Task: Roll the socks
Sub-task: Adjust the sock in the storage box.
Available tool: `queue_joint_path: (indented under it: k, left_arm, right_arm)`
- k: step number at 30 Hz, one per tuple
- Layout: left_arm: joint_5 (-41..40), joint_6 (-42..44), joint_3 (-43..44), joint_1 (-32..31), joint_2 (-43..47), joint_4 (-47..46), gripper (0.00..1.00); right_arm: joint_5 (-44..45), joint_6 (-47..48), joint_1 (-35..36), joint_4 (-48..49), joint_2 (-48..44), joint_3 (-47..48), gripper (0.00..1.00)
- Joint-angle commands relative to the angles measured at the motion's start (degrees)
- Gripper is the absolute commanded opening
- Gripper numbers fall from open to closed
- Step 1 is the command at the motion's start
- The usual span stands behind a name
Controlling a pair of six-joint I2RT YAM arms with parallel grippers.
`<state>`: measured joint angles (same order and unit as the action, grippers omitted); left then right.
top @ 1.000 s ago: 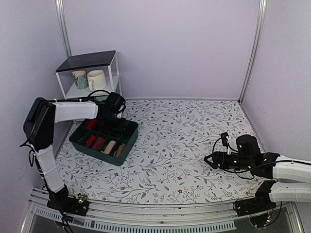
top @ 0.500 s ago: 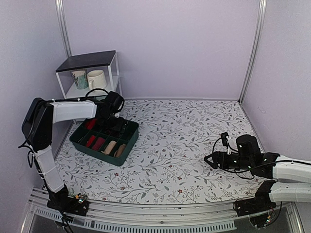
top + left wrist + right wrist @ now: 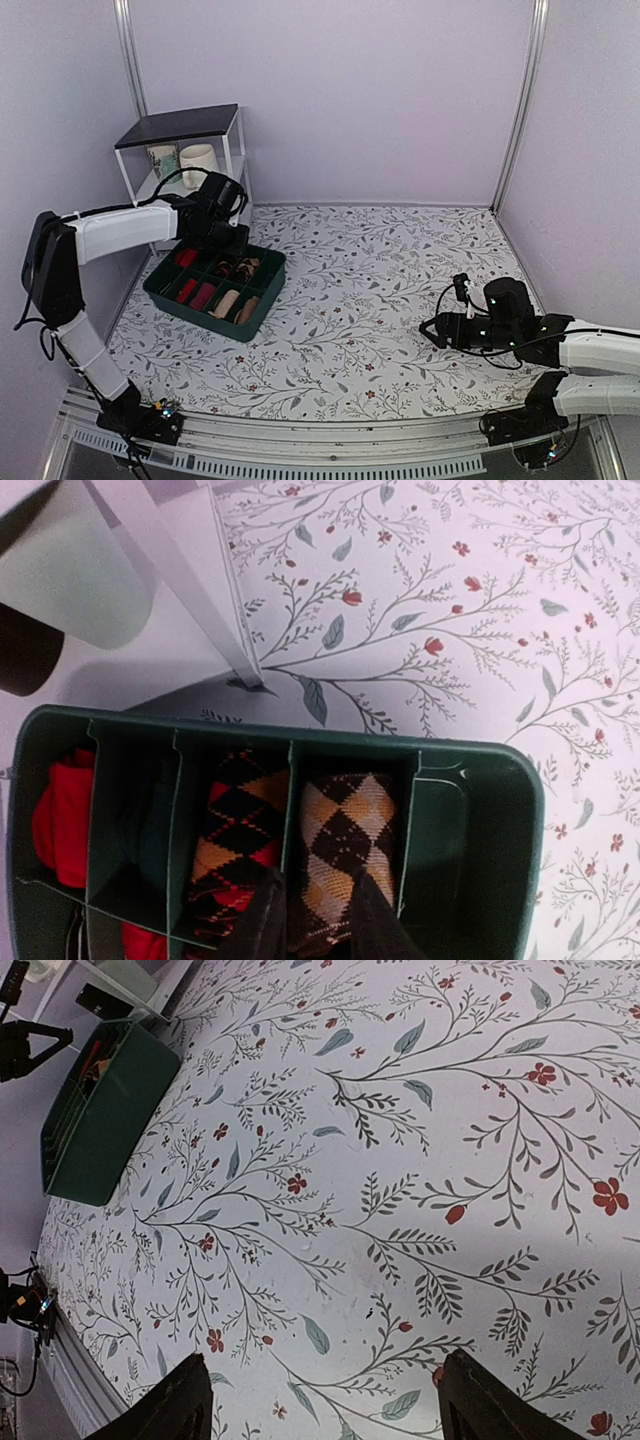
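Observation:
Rolled socks lie in a green divided bin (image 3: 263, 297). In the left wrist view a brown-and-tan argyle roll (image 3: 350, 825) fills one compartment, a black, orange and red argyle roll (image 3: 233, 825) the one beside it, and a red sock (image 3: 58, 815) the far left. My left gripper (image 3: 315, 890) hovers above the tan roll, its jaws a narrow gap apart with nothing between them. From above, the left gripper (image 3: 231, 241) sits over the bin's back edge. My right gripper (image 3: 432, 328) stands open over bare tablecloth (image 3: 325, 1400), far from the bin.
A white wire shelf (image 3: 180, 125) with two mugs (image 3: 198, 158) stands just behind the bin at the back left; its leg (image 3: 190, 580) shows close in the left wrist view. More rolled socks (image 3: 225, 303) fill the bin's front row. Floral cloth (image 3: 380, 270) covers the table.
My left gripper has lifted out of the bin, and its jaws have narrowed. The tan argyle roll stays in its compartment. The right arm has not moved.

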<state>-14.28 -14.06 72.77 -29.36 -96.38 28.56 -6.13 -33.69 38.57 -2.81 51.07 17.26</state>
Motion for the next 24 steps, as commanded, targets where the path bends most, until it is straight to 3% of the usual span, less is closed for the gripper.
queue_joint_path:
  k: [1, 7, 24]
  left_arm:
    - [3.54, 0.09, -1.31, -0.60, -2.03, -1.50, 0.21]
    - [4.43, 0.09, -1.24, -0.60, -3.62, -0.64, 0.13]
    - [3.16, 1.23, -1.58, -1.08, -8.42, 8.88, 0.11]
  right_arm:
    - [-0.20, -0.45, -0.30, 1.61, 0.12, -0.38, 0.79]
    - [-0.03, -0.55, -0.30, 1.18, -0.65, -0.79, 0.79]
    - [-0.65, -1.17, -0.29, 3.07, 0.06, -2.20, 0.79]
